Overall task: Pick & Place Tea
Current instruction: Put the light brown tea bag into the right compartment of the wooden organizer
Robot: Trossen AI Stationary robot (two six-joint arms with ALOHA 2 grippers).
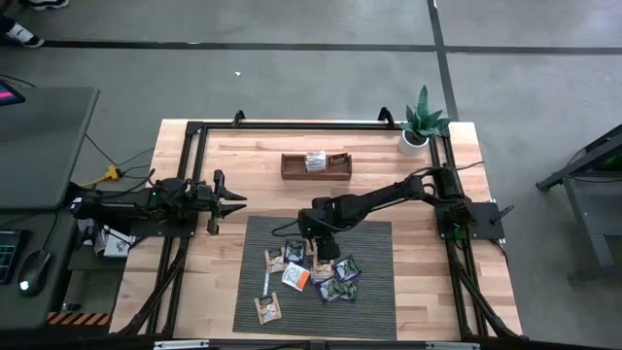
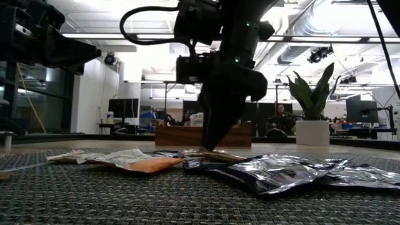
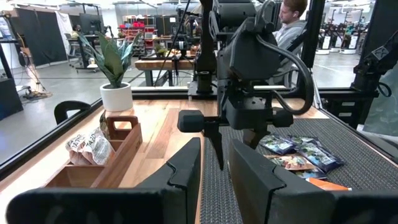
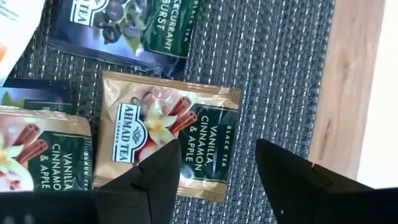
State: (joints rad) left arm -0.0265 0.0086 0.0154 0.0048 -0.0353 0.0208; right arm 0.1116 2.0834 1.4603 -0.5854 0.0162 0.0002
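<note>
Tan sachets marked vanilla, cinnamon and apple fill the right wrist view: one tan sachet lies flat on the grey woven mat, directly ahead of the right gripper, whose two dark fingers stand apart on either side of the sachet's near edge, holding nothing. We note a second tan sachet just beside it and a dark blue sachet beyond; none of this print is legible elsewhere.

From above, we see the scattered tea sachets lying on the mat, mostly in its middle, with one more sachet apart near the mat's front. The right gripper is lowered over the rear of that cluster. A wooden tray sits behind the mat with packets inside, and a potted plant stands at the far right corner.

The table-level view shows the gripper tip down at the sachets.

The left gripper waits over bare wood left of the mat; its own wrist view shows its fingers parted and empty, and a person seated beyond the table.
</note>
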